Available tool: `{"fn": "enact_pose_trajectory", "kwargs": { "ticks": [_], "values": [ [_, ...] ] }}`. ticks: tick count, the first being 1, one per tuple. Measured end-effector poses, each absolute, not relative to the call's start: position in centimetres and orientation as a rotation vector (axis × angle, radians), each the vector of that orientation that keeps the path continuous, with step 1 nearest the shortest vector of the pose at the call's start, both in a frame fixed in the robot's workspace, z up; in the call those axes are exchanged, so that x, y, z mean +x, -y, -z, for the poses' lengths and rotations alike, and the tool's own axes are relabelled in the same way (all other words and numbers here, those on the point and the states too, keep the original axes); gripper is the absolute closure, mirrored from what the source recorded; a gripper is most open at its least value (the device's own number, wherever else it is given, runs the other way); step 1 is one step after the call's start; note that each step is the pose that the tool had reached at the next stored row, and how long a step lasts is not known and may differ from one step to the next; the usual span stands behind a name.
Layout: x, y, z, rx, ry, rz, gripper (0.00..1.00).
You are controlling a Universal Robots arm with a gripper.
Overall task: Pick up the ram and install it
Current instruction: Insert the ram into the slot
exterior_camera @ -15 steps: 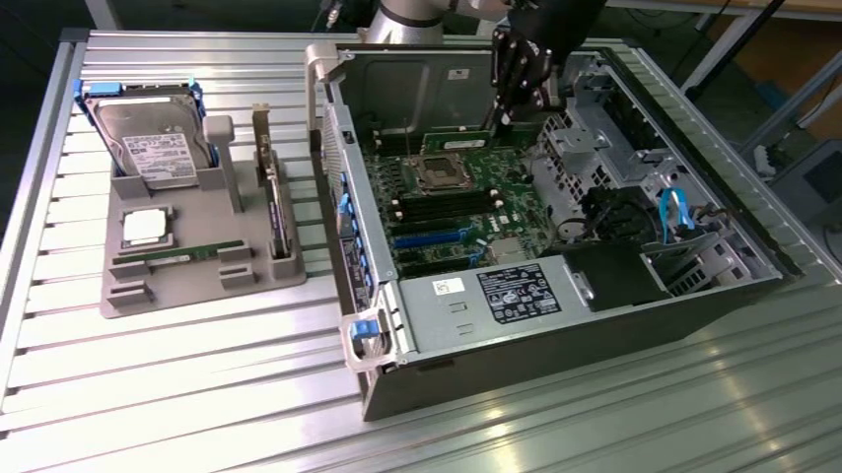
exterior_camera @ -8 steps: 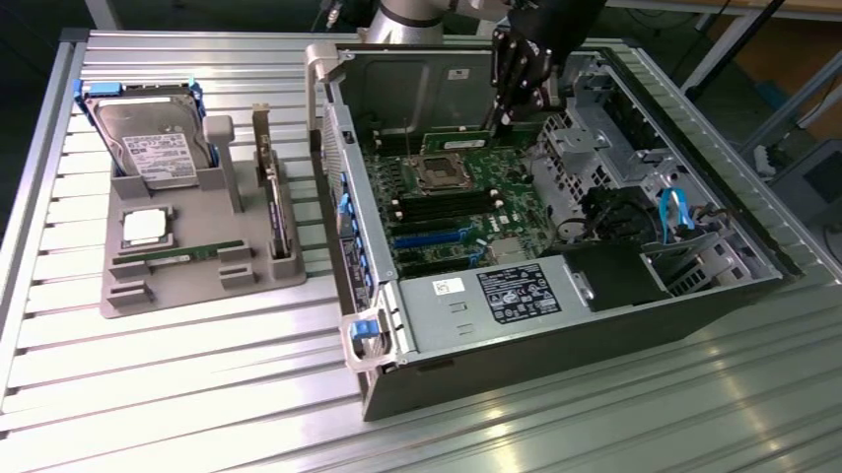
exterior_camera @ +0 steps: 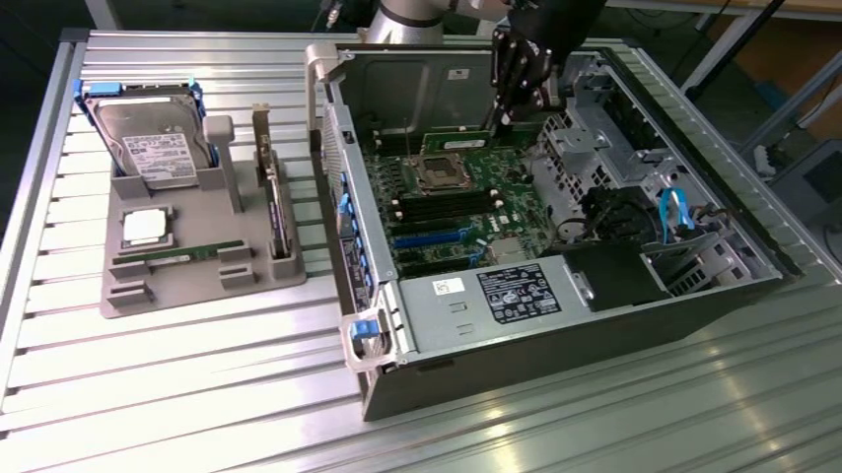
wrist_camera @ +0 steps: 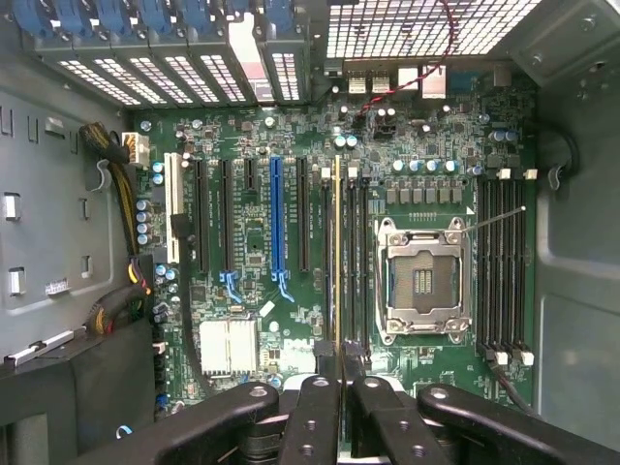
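Gripper (wrist_camera: 337,360) pinches the ram (wrist_camera: 336,242) by one end, holding it edge-on inside the open computer case (exterior_camera: 435,296). The stick lies along the dark memory slots beside the processor socket (wrist_camera: 423,281), mid-motherboard (wrist_camera: 252,242); whether it touches them is unclear.

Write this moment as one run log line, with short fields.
gripper: shut on ram | position: above memory slots | seated: cannot tell
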State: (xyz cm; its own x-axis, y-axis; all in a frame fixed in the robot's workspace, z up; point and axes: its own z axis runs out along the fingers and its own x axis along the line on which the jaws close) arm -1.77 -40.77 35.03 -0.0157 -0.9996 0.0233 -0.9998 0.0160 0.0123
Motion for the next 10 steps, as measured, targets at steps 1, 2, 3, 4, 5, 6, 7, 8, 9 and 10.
{"fn": "enact_pose_trajectory", "kwargs": {
  "ticks": [1,2,3,4,5,6,7,8,9,10],
  "values": [
    [-1.8,40.8,-34.6,2.186,2.221,-0.012,0.88],
    [-1.8,40.8,-34.2,2.186,2.221,-0.012,0.88],
    [-1.8,40.8,-33.9,2.186,2.221,-0.012,0.88],
    [-1.8,40.8,-33.7,2.186,2.221,-0.012,0.88],
    [-1.8,40.8,-33.5,2.186,2.221,-0.012,0.88],
    [-1.8,40.8,-33.3,2.186,2.221,-0.012,0.88],
    [-1.8,40.8,-33.2,2.186,2.221,-0.012,0.88],
    [-1.8,40.8,-32.9,2.186,2.221,-0.012,0.88],
    [-1.8,40.8,-32.5,2.186,2.221,-0.012,0.88],
    [-1.8,40.8,-32.2,2.186,2.221,-0.012,0.88]
  ]
}}
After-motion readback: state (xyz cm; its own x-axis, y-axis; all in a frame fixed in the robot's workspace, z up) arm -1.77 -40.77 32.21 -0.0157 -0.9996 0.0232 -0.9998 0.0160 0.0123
